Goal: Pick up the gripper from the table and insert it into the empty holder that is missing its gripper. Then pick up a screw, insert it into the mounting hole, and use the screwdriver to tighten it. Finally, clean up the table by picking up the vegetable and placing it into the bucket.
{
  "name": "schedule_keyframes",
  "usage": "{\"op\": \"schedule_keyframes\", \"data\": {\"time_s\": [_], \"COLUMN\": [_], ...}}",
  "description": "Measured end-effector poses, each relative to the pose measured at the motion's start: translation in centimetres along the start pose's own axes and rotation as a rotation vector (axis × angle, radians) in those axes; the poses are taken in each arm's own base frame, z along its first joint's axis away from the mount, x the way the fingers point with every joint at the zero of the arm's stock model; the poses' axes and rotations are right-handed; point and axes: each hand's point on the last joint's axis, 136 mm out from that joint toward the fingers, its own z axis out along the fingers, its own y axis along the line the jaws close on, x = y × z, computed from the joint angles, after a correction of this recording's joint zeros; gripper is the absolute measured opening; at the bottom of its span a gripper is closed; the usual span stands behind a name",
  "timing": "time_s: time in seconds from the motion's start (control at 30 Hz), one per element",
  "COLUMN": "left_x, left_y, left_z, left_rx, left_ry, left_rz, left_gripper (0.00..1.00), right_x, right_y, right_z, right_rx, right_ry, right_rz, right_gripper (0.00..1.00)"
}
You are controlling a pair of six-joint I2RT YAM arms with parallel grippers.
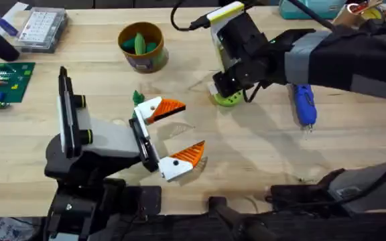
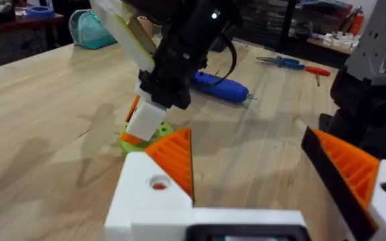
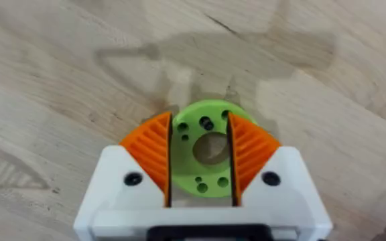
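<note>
Right gripper (image 3: pixel 200 164), fingers narrowed onto the green disc (image 3: pixel 203 157) mid-table (image 1: pixel 260 150) to lift it; left gripper (image 1: pixel 173 134) waits nearer the front edge, fingers wide.

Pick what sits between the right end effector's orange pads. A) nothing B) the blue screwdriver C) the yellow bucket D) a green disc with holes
D: in the right wrist view the right end effector has its pads on either side of the green disc, with the screwdriver lying apart on the table.
</note>
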Motion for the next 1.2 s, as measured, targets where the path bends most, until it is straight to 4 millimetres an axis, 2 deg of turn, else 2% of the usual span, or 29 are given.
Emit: {"op": "schedule_keyframes", "data": {"time_s": [0.13,0.27,0.37,0.5,0.53,1.2], "left_x": [0.00,0.00,0.00,0.00,0.00,0.00], "left_y": [0.00,0.00,0.00,0.00,0.00,0.00], "left_z": [0.00,0.00,0.00,0.00,0.00,0.00], "left_rx": [0.000,0.000,0.000,0.000,0.000,0.000], "left_ry": [0.000,0.000,0.000,0.000,0.000,0.000], "left_rz": [0.000,0.000,0.000,0.000,0.000,0.000], "left_gripper": [0.987,0.987,0.987,0.987,0.987,0.987], "right_x": [0.23,0.11,0.08,0.00,0.01,0.06], "right_y": [0.00,-0.01,-0.13,-0.16,-0.13,-0.11], "right_z": [0.47,0.52,0.53,0.54,0.56,0.50], "right_rx": [0.002,0.003,0.008,0.010,0.008,0.008], "right_ry": [0.011,0.007,0.005,0.002,0.003,0.010], "right_rz": [-0.001,-0.002,-0.003,-0.005,-0.003,-0.005], "right_gripper": [0.355,0.333,0.249,0.033,0.012,0.004]}}
